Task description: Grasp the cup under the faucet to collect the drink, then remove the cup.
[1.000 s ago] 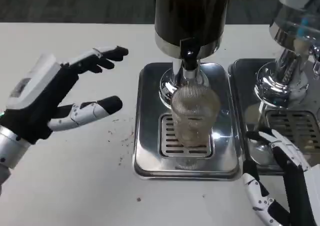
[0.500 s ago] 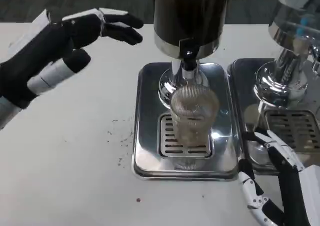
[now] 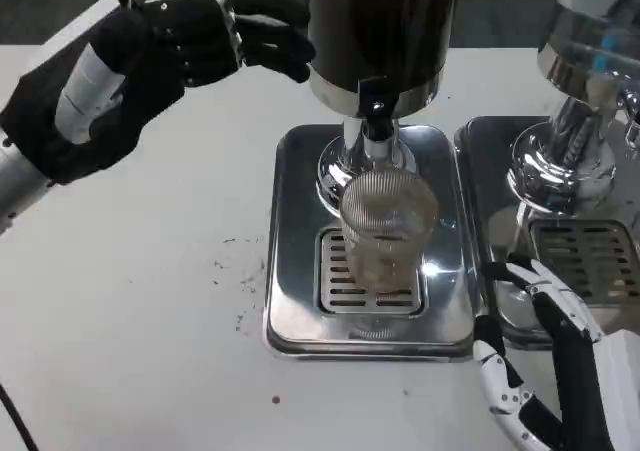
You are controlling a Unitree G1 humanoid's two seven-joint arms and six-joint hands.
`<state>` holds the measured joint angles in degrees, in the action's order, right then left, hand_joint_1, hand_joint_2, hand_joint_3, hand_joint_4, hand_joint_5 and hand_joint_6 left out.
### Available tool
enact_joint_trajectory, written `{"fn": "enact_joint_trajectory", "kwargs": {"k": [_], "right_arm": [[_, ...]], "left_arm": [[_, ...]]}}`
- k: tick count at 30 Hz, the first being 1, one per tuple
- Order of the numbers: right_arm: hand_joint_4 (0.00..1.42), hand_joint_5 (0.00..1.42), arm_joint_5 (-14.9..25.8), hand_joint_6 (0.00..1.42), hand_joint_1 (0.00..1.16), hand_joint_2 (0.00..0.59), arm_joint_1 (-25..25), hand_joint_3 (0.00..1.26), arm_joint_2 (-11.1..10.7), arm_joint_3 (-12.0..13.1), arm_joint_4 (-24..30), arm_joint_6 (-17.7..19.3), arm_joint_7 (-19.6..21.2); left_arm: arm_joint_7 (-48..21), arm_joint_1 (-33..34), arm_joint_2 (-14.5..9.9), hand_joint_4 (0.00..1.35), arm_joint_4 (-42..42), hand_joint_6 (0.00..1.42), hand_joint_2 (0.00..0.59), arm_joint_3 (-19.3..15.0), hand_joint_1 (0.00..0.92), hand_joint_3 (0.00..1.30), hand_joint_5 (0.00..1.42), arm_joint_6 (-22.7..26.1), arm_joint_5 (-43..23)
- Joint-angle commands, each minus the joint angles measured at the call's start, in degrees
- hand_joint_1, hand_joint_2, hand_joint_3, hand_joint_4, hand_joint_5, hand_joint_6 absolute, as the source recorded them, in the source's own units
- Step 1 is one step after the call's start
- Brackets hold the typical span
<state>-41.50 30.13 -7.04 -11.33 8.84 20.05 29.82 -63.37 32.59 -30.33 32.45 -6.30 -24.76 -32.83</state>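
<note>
Since the earlier frame the left hand has risen and advanced to the right; its black fingertips now lie just beside the dark dispenser body. The hand holds nothing, its fingers extended and slightly apart. The ribbed clear cup stands upright on the slotted grate of the steel drip tray, directly below the black faucet. The right hand sits at the tray's lower right corner, fingers spread, holding nothing, apart from the cup. A second dispenser stands to the right.
</note>
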Motion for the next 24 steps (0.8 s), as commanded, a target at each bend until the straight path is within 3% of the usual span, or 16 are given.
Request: {"fn": "enact_joint_trajectory", "kwargs": {"k": [1,9,17,24], "right_arm": [[0.2,0.21,-0.2,0.3,0.36,0.47,-0.4,0.35,0.6,-0.4,-1.2,-0.2,1.4],[0.2,0.22,-0.1,0.3,0.36,0.47,-0.4,0.35,0.8,-0.7,-1.8,-0.1,2.3],[0.2,0.22,-0.3,0.3,0.36,0.47,0.4,0.35,1.2,-1.0,-1.9,-0.1,3.4],[0.21,0.22,-0.5,0.3,0.36,0.47,1.2,0.36,1.4,-1.1,-1.7,-0.1,4.0]], "left_arm": [[-1.5,2.2,1.4,0.31,1.1,0.25,0.049,-1.2,0.0,0.29,0.35,3.2,0.7],[-3.1,4.2,3.7,0.22,2.0,0.18,0.049,0.1,0.0,0.24,0.28,8.4,3.6],[-3.7,4.5,6.9,0.17,2.4,0.13,0.048,1.6,0.0,0.21,0.24,7.0,7.6],[-2.6,4.9,8.7,0.15,3.5,0.11,0.048,0.7,0.0,0.2,0.2,5.5,9.4]]}}
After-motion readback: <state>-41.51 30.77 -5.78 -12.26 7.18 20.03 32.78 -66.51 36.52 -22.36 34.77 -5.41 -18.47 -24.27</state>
